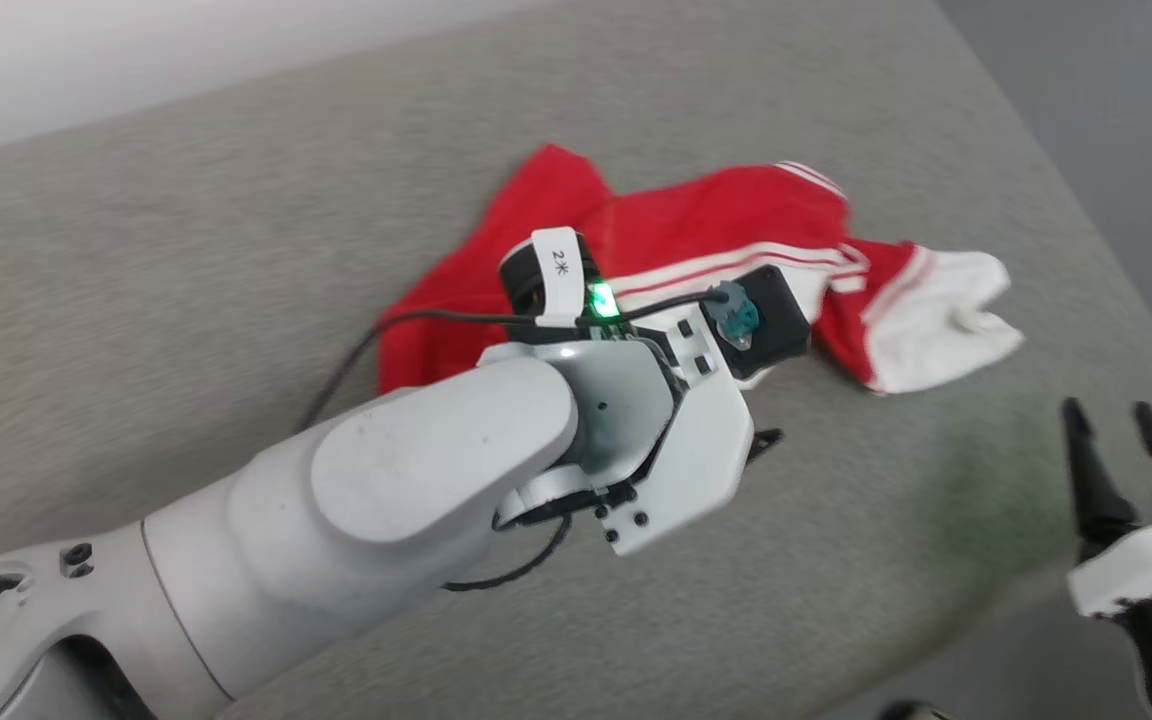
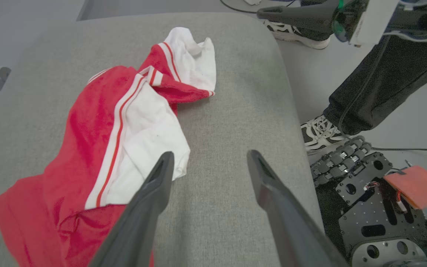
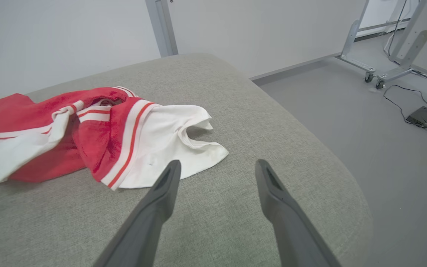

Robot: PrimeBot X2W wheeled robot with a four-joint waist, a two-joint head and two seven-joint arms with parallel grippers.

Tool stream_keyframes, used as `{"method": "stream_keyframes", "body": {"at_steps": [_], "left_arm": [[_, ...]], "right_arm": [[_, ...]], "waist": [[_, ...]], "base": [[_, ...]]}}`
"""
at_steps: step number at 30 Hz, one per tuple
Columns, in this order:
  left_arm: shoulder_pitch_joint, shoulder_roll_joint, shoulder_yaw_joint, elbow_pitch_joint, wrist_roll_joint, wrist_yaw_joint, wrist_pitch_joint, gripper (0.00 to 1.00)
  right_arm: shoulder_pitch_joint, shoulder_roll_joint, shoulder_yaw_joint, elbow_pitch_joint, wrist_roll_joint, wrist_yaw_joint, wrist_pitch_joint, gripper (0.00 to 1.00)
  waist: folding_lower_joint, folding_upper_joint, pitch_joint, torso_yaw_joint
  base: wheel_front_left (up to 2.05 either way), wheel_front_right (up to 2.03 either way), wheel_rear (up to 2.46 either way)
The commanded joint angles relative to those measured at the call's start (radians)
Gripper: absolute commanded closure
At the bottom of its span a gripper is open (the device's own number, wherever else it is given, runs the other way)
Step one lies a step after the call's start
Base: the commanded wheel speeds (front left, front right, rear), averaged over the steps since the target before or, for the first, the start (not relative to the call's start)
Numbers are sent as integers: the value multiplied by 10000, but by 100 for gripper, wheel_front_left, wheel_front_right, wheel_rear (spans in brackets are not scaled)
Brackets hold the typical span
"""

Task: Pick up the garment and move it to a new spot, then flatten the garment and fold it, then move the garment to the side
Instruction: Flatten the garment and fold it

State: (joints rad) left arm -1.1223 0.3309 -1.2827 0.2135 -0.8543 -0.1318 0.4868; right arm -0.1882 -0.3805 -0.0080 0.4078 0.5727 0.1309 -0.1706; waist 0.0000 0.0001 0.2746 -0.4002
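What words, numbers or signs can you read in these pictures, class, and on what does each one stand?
"2" followed by a star-like mark: on the white label strip wrapped at the wrist of the left arm.
The garment: red-and-white stripes, but no readable lettering on its upturned folds.
Nothing else is legible.

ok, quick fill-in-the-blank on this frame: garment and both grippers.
1. The garment is ____ with white sleeves.
2. The left gripper stands ____, with bare grey cushion between its fingers.
3. The right gripper holds ____.
Missing words: red; open; nothing.
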Motion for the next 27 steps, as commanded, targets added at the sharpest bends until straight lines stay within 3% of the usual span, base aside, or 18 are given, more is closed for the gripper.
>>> {"method": "stream_keyframes", "body": {"at_steps": [1,7,16,25,26,27], "left_arm": [[-110,18,35,253,44,25,331,0],[-184,8,29,1200,656,25,960,0],[-338,204,21,2472,1621,25,946,0],[-129,156,25,2662,1868,25,881,0],[-119,137,25,2665,1898,25,890,51],[-153,125,25,2685,1870,25,774,69]], "right_arm": [[-216,161,251,39,-54,-3,-88,0],[-584,533,1047,385,-27,-3,-268,0],[-821,719,1549,696,250,-3,-619,0],[-1156,732,2015,750,307,-3,-732,0],[-1192,722,2066,763,326,-3,-738,0],[-1239,707,2114,767,349,-3,-748,0]], "waist": [[0,-1,387,-832],[0,-1,701,-1573],[0,-1,1107,-1703],[0,-1,1236,-1757],[0,-1,1243,-1761],[0,-1,1260,-1765]], "base": [[0,0,0],[0,0,0],[0,0,0],[0,0,0],[0,0,0],[0,0,0]]}}
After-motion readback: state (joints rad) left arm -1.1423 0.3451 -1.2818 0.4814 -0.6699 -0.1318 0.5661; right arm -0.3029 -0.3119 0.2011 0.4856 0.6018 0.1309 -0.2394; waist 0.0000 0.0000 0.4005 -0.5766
